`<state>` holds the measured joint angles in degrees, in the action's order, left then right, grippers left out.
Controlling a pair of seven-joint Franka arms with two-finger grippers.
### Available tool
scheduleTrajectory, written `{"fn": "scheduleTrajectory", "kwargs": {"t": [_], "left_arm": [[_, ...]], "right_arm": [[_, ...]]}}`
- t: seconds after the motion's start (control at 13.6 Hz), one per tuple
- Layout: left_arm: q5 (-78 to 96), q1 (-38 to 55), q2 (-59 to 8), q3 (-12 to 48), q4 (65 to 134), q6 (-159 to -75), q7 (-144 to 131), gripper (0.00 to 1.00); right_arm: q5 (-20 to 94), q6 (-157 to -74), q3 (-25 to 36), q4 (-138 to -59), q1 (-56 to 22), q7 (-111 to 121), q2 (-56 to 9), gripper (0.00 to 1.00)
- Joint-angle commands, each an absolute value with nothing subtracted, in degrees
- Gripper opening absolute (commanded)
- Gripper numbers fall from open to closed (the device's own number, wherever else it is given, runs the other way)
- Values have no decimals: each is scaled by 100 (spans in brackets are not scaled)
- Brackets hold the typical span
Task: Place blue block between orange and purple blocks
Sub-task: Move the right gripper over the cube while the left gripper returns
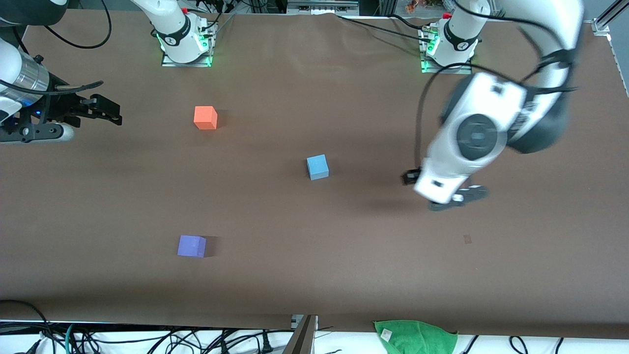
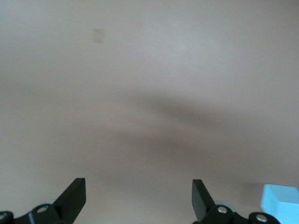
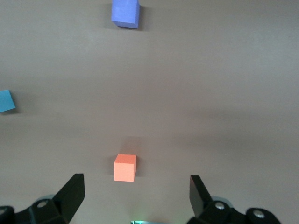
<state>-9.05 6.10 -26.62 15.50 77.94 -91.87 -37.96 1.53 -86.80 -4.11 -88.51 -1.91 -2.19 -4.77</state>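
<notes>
Blue block: the blue block (image 1: 317, 166) sits flat on the surface near the middle, untouched; it lies nearer the front camera than the orange block (image 1: 205, 117) and farther from it than the purple block (image 1: 191, 246), but off their line toward the left arm's end, so it is not yet between them
Orange and purple blocks: well apart from each other, with bare brown cover between them; that gap looks wide enough to take the blue block
Left gripper: the left gripper (image 2: 138, 198) hangs over bare surface toward the left arm's end, beside the blue block; its fingers (image 2: 74, 193) are spread wide with nothing held; it seems to be swinging away from the blue block, whose corner shows at the edge of the left wrist view
Right gripper: the right gripper (image 3: 135, 193) waits at the right arm's end; fingers apart, holding nothing; probably about to move in toward the blocks
Surface: the surface (image 1: 344, 265) is a plain brown cover with a small dark mark (image 1: 467, 239)
Room: a green cloth (image 1: 415, 337) and cables lie along the edge nearest the front camera
</notes>
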Motion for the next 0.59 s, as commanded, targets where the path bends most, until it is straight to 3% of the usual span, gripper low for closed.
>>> {"fn": "scheduleTrajectory", "kwargs": {"t": [0.0,0.29,0.52], "left_arm": [[-801,46,-2128,1679,7981,-8877,-2484,100],[-527,-439,-1574,1670,7954,-8316,-1198,100],[42,-624,-1267,1382,7971,-8112,-546,100]], "right_arm": [[255,-8666,-413,-8789,-464,-140,-825,99],[-228,-8754,-422,-8728,-1290,-149,-1055,99],[199,-8903,-509,-8728,-1563,-228,-1599,99]]}}
